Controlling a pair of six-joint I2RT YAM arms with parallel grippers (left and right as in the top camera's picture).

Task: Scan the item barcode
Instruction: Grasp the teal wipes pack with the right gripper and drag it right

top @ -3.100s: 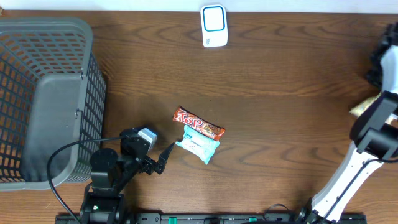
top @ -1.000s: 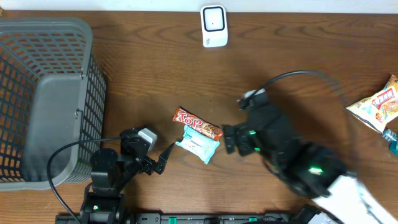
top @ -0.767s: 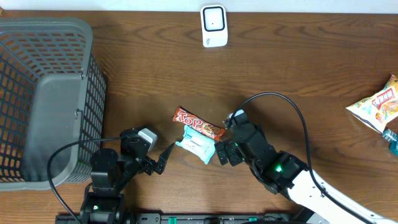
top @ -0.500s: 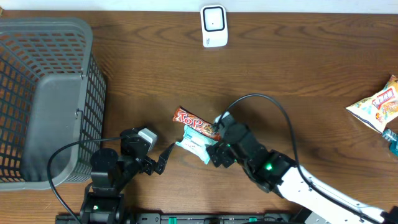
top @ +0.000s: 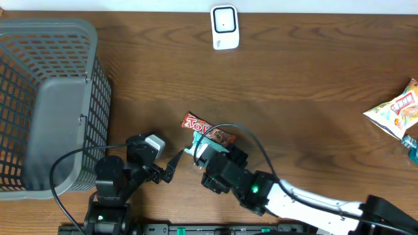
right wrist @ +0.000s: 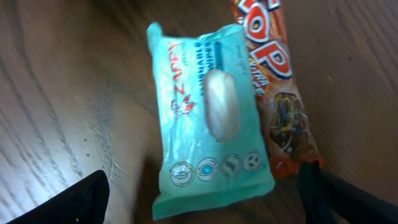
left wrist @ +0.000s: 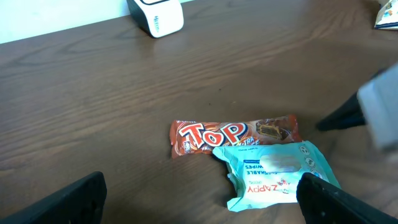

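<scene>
A teal Zappy wipes pack (right wrist: 208,140) lies flat on the wooden table, touching a red Top chocolate bar (right wrist: 278,93) beside it. My right gripper (right wrist: 208,202) hangs open just over the pack's near end, one dark finger on each side and nothing held. In the overhead view this gripper (top: 208,160) hides most of the pack; the Top bar (top: 201,125) shows above it. My left gripper (left wrist: 199,208) is open and raised above the table, facing the wipes pack (left wrist: 277,174) and Top bar (left wrist: 233,134). The white scanner (top: 224,27) stands at the table's far edge.
A large grey mesh basket (top: 46,104) fills the left side. A snack bag (top: 395,111) and a blue item (top: 412,145) lie at the right edge. The left arm's cable (top: 72,163) loops beside the basket.
The right arm swept in from the right and came down over the wipes pack, now covering most of it from above. The left arm and both packs stayed put.
</scene>
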